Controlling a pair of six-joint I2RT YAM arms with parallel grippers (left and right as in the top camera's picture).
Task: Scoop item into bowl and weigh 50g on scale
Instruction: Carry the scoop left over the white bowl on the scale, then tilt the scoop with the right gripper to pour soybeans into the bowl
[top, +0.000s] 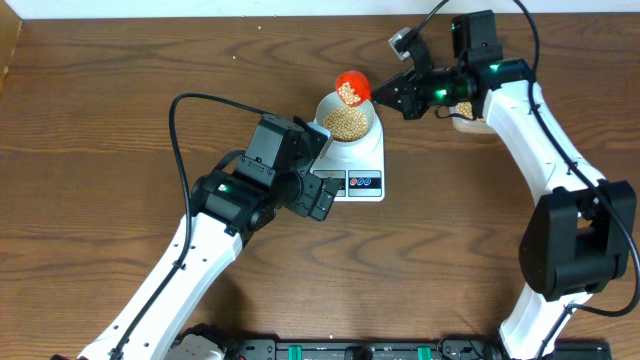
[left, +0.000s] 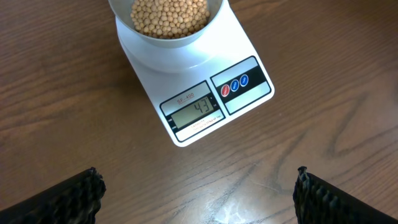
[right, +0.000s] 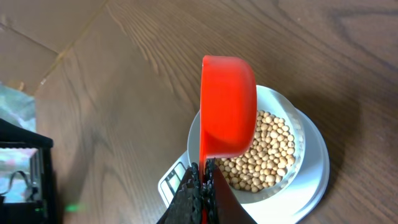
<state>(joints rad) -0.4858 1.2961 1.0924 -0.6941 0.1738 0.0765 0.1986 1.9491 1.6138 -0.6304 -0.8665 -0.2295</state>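
The right gripper (top: 385, 92), clenched on the red plastic scoop (top: 351, 87) from 3 o'clock, holds it tipped over the 12 o'clock rim of the pale round bowl (top: 375, 120) of small tan beans (top: 347, 122) on the flat white scale (top: 370, 158), while the left gripper (left: 199, 186) hangs released at 8 o'clock.

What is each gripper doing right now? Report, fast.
Left gripper: open, holding nothing.
Right gripper: shut on the red scoop.

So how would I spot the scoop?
Find the flat white rectangular scale on the brown wooden table. On it sits a pale round bowl of tan beans; tilted above that, in the right pincer, is the plastic scoop, the only bright red cup.
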